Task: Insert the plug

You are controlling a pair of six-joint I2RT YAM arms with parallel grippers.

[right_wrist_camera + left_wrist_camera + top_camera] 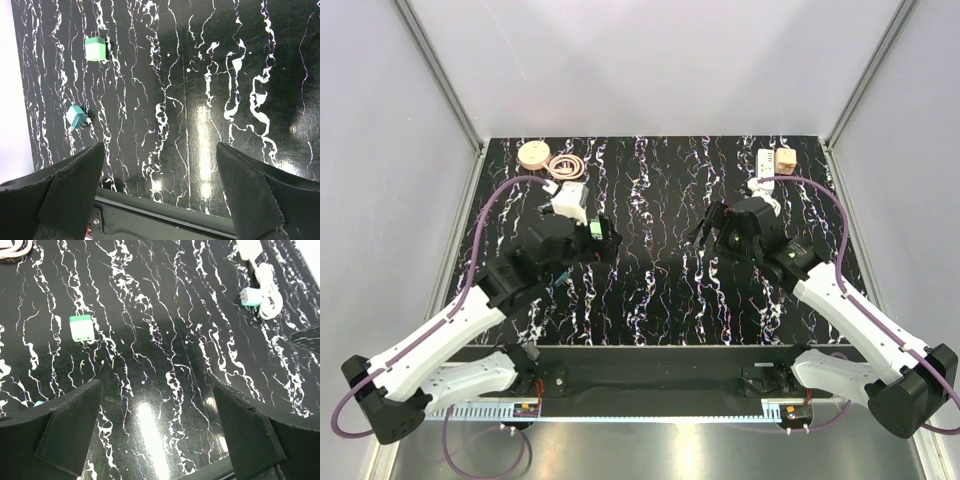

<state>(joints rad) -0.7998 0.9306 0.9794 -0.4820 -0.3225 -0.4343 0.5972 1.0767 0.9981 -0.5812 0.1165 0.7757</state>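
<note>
The plug (786, 159) is a small peach-tan block at the back right of the table, right beside the white power strip (766, 162). The left wrist view shows that strip's end (248, 248) at its top right, while the plug is out of that view. My left gripper (609, 240) hovers left of the table's middle, pointing right. It is open (157, 390), with only the marbled table between its fingers. My right gripper (705, 233) faces it from the right, well in front of the plug, and is also open (160, 147) and empty.
A tan disc (533, 153) and a coiled pinkish cable (565, 165) lie at the back left. A light-blue plug (250, 297) on a white cord (269, 287), a green charger (96, 49) and a teal plug (76, 116) lie on the table.
</note>
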